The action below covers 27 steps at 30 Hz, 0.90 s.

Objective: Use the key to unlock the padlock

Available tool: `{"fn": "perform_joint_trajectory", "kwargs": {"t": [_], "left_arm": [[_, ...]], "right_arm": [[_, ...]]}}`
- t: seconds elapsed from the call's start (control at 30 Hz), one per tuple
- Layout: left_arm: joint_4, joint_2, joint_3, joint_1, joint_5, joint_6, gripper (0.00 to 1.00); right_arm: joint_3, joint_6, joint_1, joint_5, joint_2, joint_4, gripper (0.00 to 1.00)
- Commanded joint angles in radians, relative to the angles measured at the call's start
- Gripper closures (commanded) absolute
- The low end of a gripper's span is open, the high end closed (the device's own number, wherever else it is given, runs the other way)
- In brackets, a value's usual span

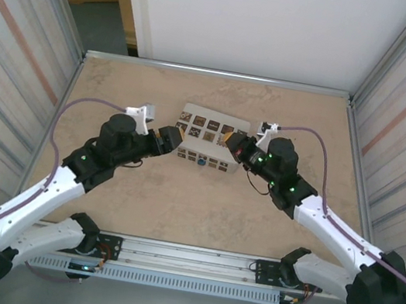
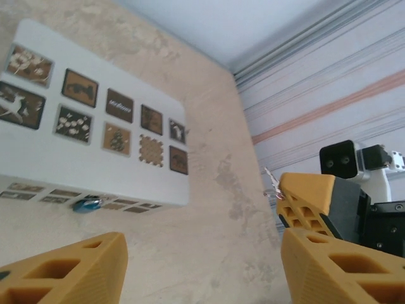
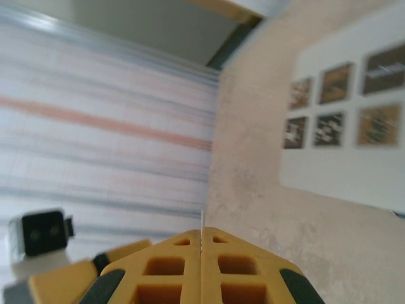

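Note:
The tiny blue padlock hangs on the near side of a pale box with dark patterned squares; in the left wrist view the padlock sits low on that box. My right gripper, over the right part of the box, is shut on the key, whose thin metal edge sticks out between the closed fingertips. In the left wrist view the key pokes from those yellow fingers. My left gripper stands open at the box's left end, with bare table between its fingers.
Striped side walls and a metal rail close in the tan table. The arm bases sit on a rail at the near edge. Open table lies in front of the box.

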Motion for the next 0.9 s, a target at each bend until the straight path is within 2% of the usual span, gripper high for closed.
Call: {"fn": "perform_joint_trajectory", "kwargs": {"t": [0.0,0.2,0.3,0.43,0.6,0.87], "left_arm": [[0.164,-0.046,-0.025,0.021,0.123,0.057,0.40],[0.364,-0.020,-0.020,0.028,0.293,0.042,0.56],[0.407,0.036,0.014,0.022,0.360,0.015,0.62],[0.424,0.112,0.052,-0.017,0.371,0.014,0.62],[0.523,0.180,0.052,-0.037,0.371,-0.039,0.59],[0.555,0.214,0.055,-0.054,0.352,-0.055,0.58]], "right_arm": [[-0.022,-0.272,-0.014,-0.109,-0.066,0.144,1.00],[-0.063,-0.353,-0.017,-0.215,-0.118,0.276,1.00],[-0.063,-0.358,-0.017,-0.250,-0.115,0.311,1.00],[-0.057,-0.357,-0.008,-0.257,-0.111,0.333,1.00],[-0.048,-0.359,-0.001,-0.251,-0.109,0.325,1.00],[-0.052,-0.346,0.006,-0.231,-0.103,0.332,1.00]]}}
